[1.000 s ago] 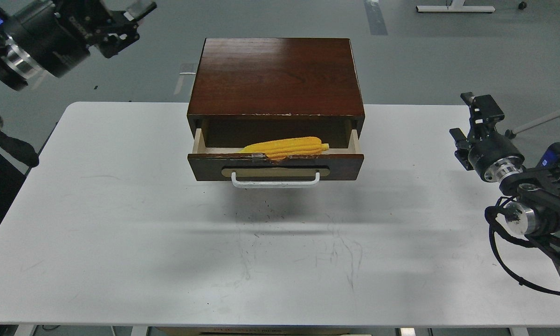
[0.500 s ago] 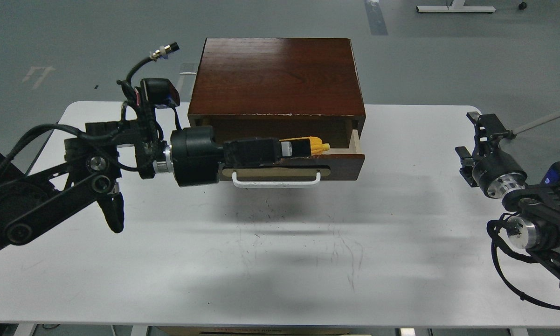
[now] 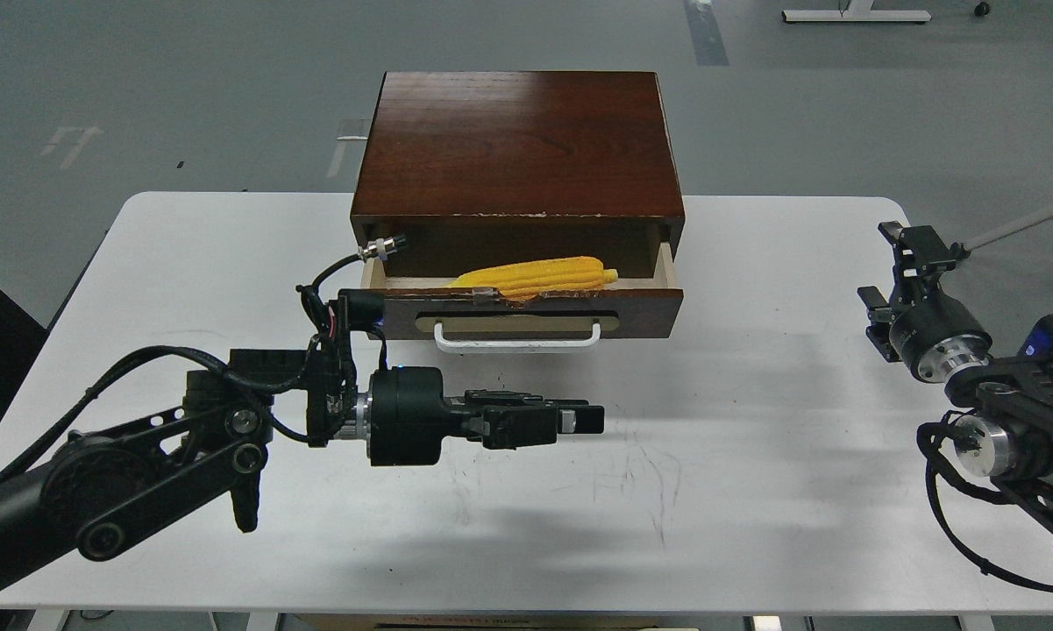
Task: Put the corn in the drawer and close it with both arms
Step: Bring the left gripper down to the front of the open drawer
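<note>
1. The corn [image 3: 535,275] is lying lengthwise inside the drawer [image 3: 517,308], just behind the drawer's chipped front edge, with its thick end toward the right and its taper pointing left.
2. The drawer is standing partly pulled out of the dark wooden cabinet [image 3: 517,145], toward the near side, and its white handle [image 3: 517,336] is facing the near edge of the tabletop [image 3: 736,438].
3. The left gripper [image 3: 583,419] is hovering above the tabletop just near of the drawer front, pointing to the right, below the handle in the view and touching nothing.
4. Its fingers are appearing drawn close together and are holding nothing; no gap is showing between them.
5. The right gripper [image 3: 916,250] is waiting well off to the right, near the tabletop's right edge; it is seen small and dark, but its fingers are showing spread wide open.
6. Judging by how things lie, the placing step is looking finished and the closing step is coming up: the corn is in, and the drawer is open.
7. The next move is calling for the left gripper to come against the drawer front and push it evenly toward the far side.
8. An uneven push is likely to skew the drawer or slide the whole cabinet back across the tabletop.
</note>
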Tool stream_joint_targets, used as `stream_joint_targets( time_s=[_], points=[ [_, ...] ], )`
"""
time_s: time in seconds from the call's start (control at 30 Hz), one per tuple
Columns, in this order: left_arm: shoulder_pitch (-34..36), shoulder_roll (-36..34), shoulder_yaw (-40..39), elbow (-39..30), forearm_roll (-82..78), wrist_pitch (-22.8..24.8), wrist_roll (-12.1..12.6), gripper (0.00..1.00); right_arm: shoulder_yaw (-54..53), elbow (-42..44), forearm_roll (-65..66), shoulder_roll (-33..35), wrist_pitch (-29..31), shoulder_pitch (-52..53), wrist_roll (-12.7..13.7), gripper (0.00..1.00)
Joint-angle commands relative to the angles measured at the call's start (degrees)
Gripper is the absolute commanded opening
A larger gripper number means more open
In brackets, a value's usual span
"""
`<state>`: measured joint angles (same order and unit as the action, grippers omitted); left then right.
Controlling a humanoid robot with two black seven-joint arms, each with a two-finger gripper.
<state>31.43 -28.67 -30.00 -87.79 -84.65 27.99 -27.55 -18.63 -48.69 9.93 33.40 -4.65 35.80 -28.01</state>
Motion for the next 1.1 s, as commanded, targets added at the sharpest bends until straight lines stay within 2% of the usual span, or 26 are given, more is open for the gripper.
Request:
stream_joint_targets(
  time_s=[0.0,0.17,0.3,0.7,0.83,1.07],
  points=[
    [-2.59,0.02,-0.06,0.25,0.45,0.01,2.22,0.0,0.35,-0.01,0.01,0.0,-0.01,-0.11,0.01,1.0],
    [-3.75,-0.15,-0.41,2.18,8.68,0.01,6.98,0.0,0.53,-0.01,0.01,-0.26,-0.01,-0.55,0.01,1.0],
    [-4.45,-0.16,-0.41,4.12,12.57,0.01,9.27,0.0,0.53,-0.01,0.01,-0.61,-0.01,-0.9,0.01,1.0],
    [-4.63,0.11,-1.02,7.81,21.0,-4.43,9.89,0.0,0.62,-0.01,0.01,-0.7,0.08,-1.78,0.01,1.0],
    [-4.63,0.28,-0.93,7.9,22.42,-5.93,11.38,0.0,0.62,-0.09,0.01,-0.7,0.08,-2.05,0.01,1.0],
    [-4.63,1.25,-1.02,9.66,23.74,-7.68,11.82,0.0,0.62,-0.09,0.09,-0.7,0.08,-2.13,0.01,1.0]
  ],
)
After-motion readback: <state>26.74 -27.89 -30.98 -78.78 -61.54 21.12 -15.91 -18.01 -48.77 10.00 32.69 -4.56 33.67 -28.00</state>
